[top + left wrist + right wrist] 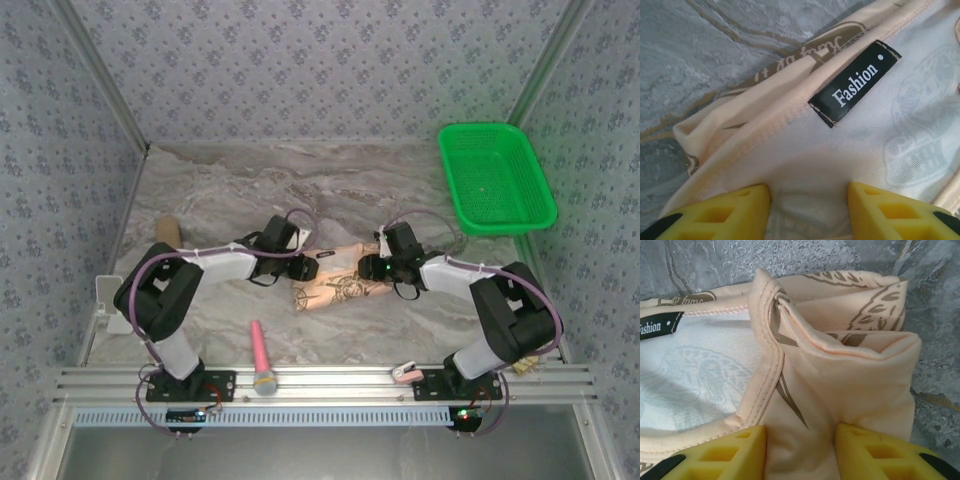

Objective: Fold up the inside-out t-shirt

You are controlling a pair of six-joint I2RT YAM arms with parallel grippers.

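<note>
T-shirt (335, 285) lies bunched mid-table (250, 190), long axis left–right, between both arms. Left gripper (809, 192) is part open over pale lining below the neck label (855, 82). Right gripper (800, 432) is part open over the cloth beside the collar.

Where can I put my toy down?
Bare table: the far stretch beyond the t-shirt, left of the green basket; also the near patch between shirt and front rail, right of the pink stick. Crowded: the middle, where left tool and right tool meet the shirt.

The soft peach-tan, nautical-print cloth t-shirt (340, 288) is lying bunched on the grey marbled tabletop (220, 190) (black neck label (855, 82) showing).
</note>
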